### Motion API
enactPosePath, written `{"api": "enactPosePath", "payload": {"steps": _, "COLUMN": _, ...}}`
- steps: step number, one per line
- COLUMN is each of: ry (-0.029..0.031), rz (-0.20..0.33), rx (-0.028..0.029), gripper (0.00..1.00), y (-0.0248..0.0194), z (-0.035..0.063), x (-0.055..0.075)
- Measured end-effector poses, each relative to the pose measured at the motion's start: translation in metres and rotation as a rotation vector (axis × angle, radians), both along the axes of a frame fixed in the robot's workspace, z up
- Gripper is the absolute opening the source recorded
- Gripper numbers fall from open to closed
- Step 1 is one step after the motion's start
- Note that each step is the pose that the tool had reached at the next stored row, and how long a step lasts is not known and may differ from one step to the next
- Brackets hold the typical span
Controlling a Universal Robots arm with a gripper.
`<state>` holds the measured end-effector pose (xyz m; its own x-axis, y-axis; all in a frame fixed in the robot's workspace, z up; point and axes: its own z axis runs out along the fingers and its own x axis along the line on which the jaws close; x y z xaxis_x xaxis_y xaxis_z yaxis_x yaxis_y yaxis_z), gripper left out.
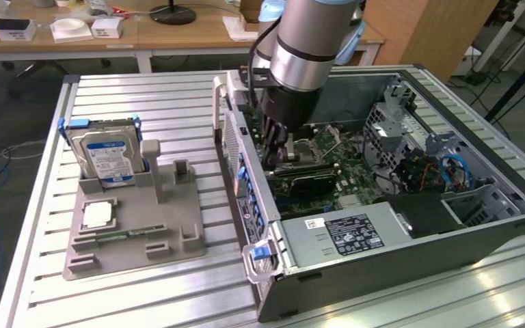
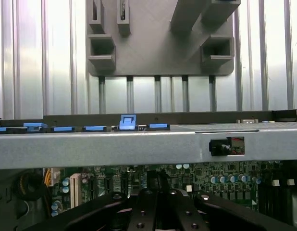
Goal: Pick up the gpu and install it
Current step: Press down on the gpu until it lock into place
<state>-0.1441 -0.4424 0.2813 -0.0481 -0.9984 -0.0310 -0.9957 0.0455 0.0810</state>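
I see my tool [image 1: 286, 154] down inside the open computer case [image 1: 335, 239], over the green board [image 1: 354, 174], but I cannot tell its grip.

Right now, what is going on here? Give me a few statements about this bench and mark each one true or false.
1. The hand is down inside the open computer case. True.
2. The hard drive lies flat on the table. False: it stands upright in the gray holder.
3. The gray holder sits to the exterior view's left of the case. True.
4. The case is closed up. False: its motherboard is exposed.
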Motion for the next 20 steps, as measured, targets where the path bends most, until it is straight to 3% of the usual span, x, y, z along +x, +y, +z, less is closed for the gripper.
{"api": "enactPosePath", "payload": {"steps": 14, "ry": -0.0002, "rz": -0.002, "rx": -0.0077, "gripper": 0.11, "y": -0.0008, "z": 0.0091, "x": -0.0021}}
{"api": "enactPosePath", "payload": {"steps": 18, "ry": -0.0001, "rz": -0.002, "rx": -0.0141, "gripper": 0.11, "y": -0.0012, "z": 0.0092, "x": -0.0065}}
{"api": "enactPosePath", "payload": {"steps": 20, "ry": 0.0002, "rz": -0.002, "rx": -0.0203, "gripper": 0.11, "y": -0.0014, "z": 0.0094, "x": -0.0074}}
